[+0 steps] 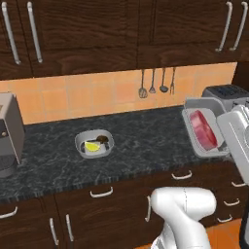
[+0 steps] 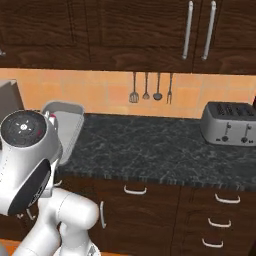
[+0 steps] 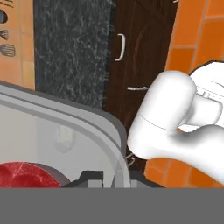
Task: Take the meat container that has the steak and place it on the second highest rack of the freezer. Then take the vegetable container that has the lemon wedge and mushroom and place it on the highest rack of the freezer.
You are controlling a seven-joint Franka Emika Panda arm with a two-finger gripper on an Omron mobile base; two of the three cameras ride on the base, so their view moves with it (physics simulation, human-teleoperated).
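My gripper (image 1: 222,143) is shut on the right rim of the meat container (image 1: 200,104), holding it roughly level above the counter's right end. The red-pink steak (image 1: 203,130) lies on its floor. In the hand view the container's grey wall (image 3: 65,127) sits close in front, the steak (image 3: 26,175) shows at lower left, and my gripper (image 3: 92,178) clamps the rim. From the right, the meat container (image 2: 67,125) shows behind my arm. The vegetable container (image 1: 94,142) rests on the counter to the left, holding the lemon wedge (image 1: 91,146) and mushroom (image 1: 102,139). The freezer is out of view.
A toaster (image 1: 224,91) (image 2: 229,123) stands at the back right of the dark stone counter (image 1: 146,141). Utensils (image 1: 156,82) hang on the orange tiled wall. A grey appliance (image 1: 8,131) stands at the counter's left end. Dark wood cabinets run above and below.
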